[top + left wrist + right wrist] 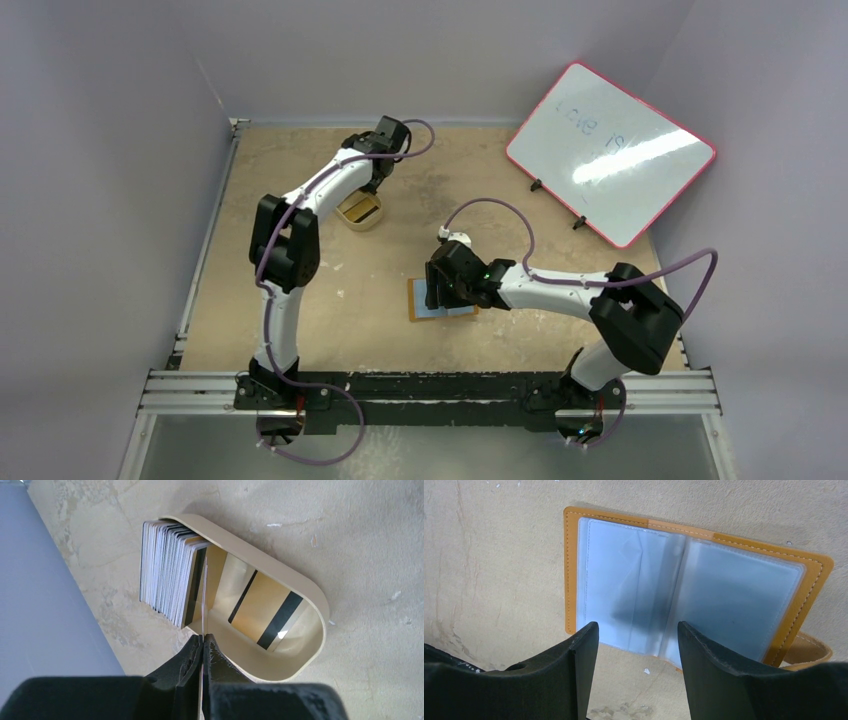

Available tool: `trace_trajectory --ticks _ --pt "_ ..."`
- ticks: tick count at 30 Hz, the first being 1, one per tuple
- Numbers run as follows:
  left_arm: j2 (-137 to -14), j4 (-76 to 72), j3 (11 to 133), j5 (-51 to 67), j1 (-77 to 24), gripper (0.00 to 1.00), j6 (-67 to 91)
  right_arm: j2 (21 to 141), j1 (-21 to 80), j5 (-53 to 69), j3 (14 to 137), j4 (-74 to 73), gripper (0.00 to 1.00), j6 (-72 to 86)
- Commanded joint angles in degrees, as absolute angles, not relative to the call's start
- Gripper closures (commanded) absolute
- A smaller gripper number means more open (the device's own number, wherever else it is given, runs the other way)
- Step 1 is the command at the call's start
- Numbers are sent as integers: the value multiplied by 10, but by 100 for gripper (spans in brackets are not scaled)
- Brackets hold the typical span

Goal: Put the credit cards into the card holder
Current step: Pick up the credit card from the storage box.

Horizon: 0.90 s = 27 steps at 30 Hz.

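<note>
The left hand (202,645) is clenched on a single thin card (203,612), seen edge-on and standing upright between its dark fingers (192,655), just at the near rim of a cream oval tray (270,562). The tray sits on the worktop (470,160) toward the far left. At its left end the rest of the credit cards (167,575) stand packed on edge in a tight stack, mostly white and pale, with the gripped card just to the right of them. A gold-brown card with a dark stripe (262,610) lies in the open right part of the tray.

The card holder (689,595) lies opened flat near the middle of the worktop, well apart from the tray. Its orange-tan stitched border frames two clear, pale blue pockets, and a strap (806,652) pokes out at its near right corner. The right hand (638,630) is released, its two fingers spread wide above the near edge of the open holder and grasping nothing; whether they touch it cannot be told.

A red-framed whiteboard (610,150) leans at the far right.
</note>
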State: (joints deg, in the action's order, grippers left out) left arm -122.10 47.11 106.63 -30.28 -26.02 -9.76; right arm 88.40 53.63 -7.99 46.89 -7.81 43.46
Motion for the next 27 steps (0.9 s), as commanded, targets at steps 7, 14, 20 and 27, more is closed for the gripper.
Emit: trace_trajectory --ticks 7,14,20,27 --pt "-1153 531 1083 -277 -262 100 -6 847 537 -83 461 -73 38 439" --pt "-1051 491 1021 -195 -262 100 72 815 536 -66 447 -37 38 448" --pt "-918 415 889 -71 -261 100 134 789 510 -30 411 22 41 465" --pt "-782 245 699 162 -262 100 265 734 444 57 334 110 47 480"
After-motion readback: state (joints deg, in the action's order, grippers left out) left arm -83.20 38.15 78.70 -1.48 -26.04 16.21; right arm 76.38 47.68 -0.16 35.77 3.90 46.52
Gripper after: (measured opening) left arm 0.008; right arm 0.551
